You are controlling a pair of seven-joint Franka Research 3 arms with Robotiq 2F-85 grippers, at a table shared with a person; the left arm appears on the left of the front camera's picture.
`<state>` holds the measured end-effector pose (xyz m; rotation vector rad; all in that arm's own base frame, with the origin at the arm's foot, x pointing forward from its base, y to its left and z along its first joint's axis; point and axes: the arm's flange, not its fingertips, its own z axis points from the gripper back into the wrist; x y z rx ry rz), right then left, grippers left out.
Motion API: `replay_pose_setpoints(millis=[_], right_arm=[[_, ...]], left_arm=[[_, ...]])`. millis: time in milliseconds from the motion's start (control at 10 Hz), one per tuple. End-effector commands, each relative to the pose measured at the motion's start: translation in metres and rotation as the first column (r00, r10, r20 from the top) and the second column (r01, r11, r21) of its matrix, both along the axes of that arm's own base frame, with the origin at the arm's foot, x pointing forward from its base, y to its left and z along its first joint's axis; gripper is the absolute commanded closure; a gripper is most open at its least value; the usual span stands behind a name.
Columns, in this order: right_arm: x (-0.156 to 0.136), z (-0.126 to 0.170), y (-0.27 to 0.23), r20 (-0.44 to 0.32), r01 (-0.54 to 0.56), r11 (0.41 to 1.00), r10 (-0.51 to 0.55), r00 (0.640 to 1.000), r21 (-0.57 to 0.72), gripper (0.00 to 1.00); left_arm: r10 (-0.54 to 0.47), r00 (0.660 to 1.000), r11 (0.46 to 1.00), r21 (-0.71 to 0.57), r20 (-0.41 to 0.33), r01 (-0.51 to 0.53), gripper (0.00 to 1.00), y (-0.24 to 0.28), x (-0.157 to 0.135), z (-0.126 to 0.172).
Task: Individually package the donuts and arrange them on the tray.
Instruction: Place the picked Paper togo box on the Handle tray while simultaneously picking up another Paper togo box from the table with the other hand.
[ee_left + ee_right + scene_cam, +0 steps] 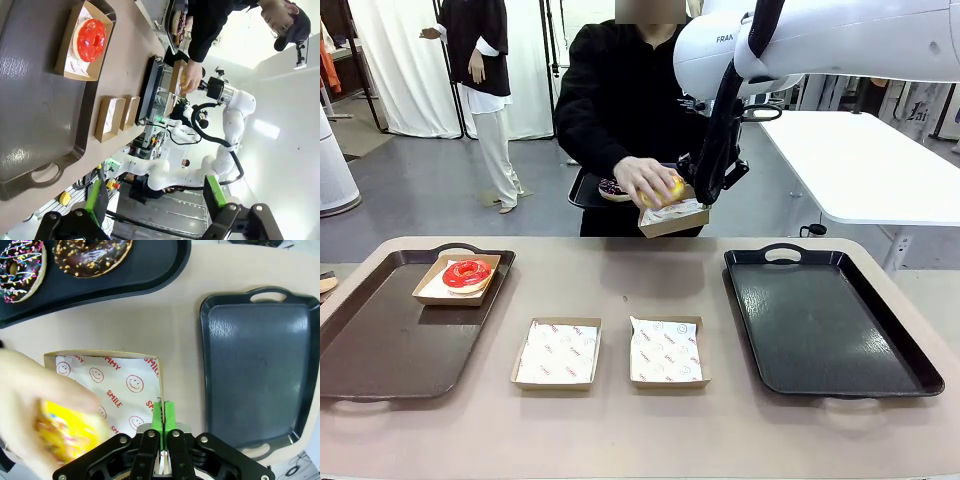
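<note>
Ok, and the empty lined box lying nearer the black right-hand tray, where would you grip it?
Probably its right side wall, from straight above, one finger inside and one outside. The box lies flat, shallow and open-topped, so the thin upright wall suits a pinch; the right gripper holds a like box that way.

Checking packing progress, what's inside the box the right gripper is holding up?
White smile-printed paper lines the box; a person's hand with the yellow donut covers the rest of the inside.
</note>
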<state>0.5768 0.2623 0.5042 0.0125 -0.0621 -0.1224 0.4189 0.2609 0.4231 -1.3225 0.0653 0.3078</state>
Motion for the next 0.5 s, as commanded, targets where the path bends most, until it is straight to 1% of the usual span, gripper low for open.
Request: replay_pose_setpoints(millis=[0, 400], right_arm=[[-0.0002, -0.0001, -0.0012, 0.001, 0.002, 1.000, -0.002, 1.000, -0.002, 1.00], [-0.0002, -0.0001, -0.0012, 0.001, 0.002, 1.000, -0.002, 1.000, -0.002, 1.00]], left_arm=[[-0.012, 1.000, 1.000, 0.002, 0.017, 0.012, 0.00, 0.0021, -0.0010, 0.0000], [-0.012, 1.000, 1.000, 0.002, 0.017, 0.012, 0.00, 0.0021, -0.0010, 0.0000]])
